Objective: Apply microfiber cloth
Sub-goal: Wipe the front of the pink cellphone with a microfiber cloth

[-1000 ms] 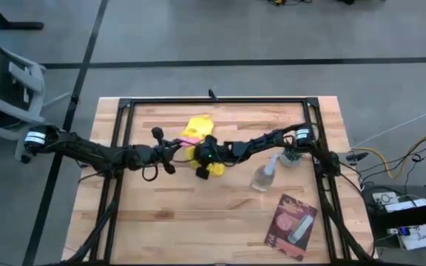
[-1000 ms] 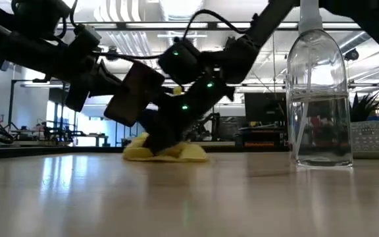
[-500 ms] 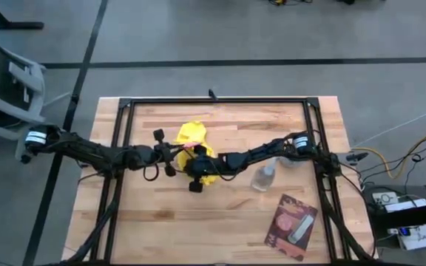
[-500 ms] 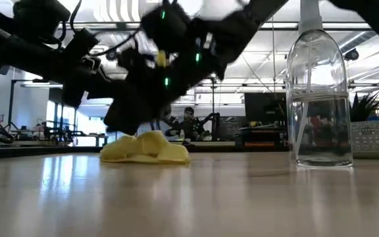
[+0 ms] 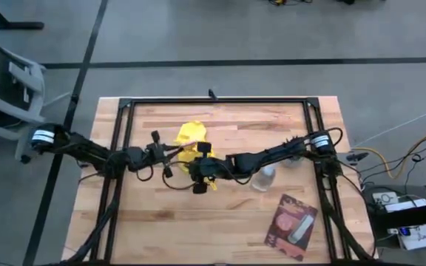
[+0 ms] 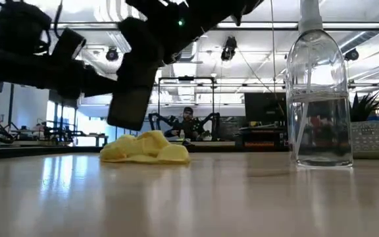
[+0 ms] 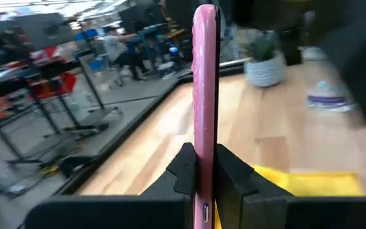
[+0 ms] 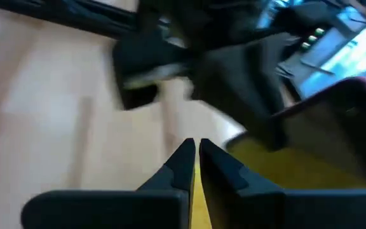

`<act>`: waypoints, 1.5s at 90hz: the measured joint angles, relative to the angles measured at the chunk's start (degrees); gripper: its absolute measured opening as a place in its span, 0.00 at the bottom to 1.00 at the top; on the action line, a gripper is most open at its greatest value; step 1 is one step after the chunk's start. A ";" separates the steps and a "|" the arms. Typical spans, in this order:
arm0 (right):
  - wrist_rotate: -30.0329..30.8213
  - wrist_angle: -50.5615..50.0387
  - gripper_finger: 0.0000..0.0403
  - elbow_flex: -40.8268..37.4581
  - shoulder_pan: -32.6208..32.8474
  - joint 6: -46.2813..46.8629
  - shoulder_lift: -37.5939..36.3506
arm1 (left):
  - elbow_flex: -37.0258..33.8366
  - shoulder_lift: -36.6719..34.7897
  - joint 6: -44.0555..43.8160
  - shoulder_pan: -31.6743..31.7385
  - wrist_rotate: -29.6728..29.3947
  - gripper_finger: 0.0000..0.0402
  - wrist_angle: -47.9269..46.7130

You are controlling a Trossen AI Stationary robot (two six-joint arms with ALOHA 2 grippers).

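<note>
Meeting over the middle of your wooden table, both dark arms stretch in low and nearly level from opposite sides.

Your left gripper is clamped on a thin pink-edged slab, held upright on its edge just above the microfiber cloth. The cloth is a soft, wrinkled yellow heap lying on the boards toward the far side of centre. Your right gripper has its fingers pressed almost together, with yellow showing in the slit; whether it pinches the fabric cannot be told. A clear, domed spray bottle, partly filled, stands apart beside the right arm. Print on the pink-and-dark packet is too small to read.
</note>
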 joint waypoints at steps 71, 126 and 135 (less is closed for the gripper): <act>-0.33 9.35 0.02 -12.69 -0.45 12.19 1.18 | 3.23 33.23 4.52 4.95 -0.46 0.02 27.27; -0.57 9.02 0.03 -15.30 -1.81 13.99 1.18 | 4.61 33.73 5.55 4.68 -2.45 0.02 28.22; -0.67 8.52 0.06 -15.96 -1.81 14.34 1.18 | 4.23 31.79 8.19 3.92 -1.38 0.02 28.17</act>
